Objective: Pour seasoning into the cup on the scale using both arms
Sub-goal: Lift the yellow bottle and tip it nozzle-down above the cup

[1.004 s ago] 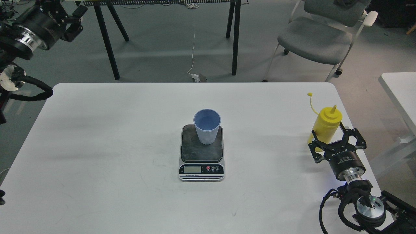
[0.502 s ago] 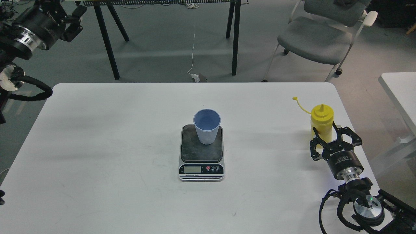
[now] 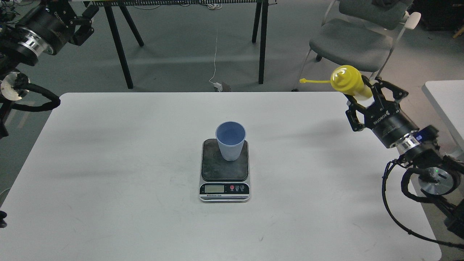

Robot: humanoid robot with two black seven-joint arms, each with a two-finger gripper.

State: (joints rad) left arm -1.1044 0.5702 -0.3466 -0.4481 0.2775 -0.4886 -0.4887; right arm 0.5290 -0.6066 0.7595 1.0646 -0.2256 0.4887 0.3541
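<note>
a white table (image 3: 108, 163) with rounded corners fills the foreground; beyond it, on the grey floor (image 3: 181, 54), stand black trestle legs (image 3: 261, 40); a white cable (image 3: 215, 47) runs down to a plug; a grey wheeled chair (image 3: 348, 43) stands at upper right; a second white table (image 3: 447, 99) edges in at right

A glossy yellow plastic squeeze bottle (image 3: 347, 81). A light blue plastic cup (image 3: 230, 140), matt, with faint vertical ribs. A scale (image 3: 224, 170) with a dark, mottled, scuffed plate and shiny silver front. A smooth white desk (image 3: 108, 174), matt, lightly scratched. Matt black end effectors, right (image 3: 366, 99) and left (image 3: 78, 21), behind polished metal wrist rings. A far chair (image 3: 348, 43) in grey cloth.
</note>
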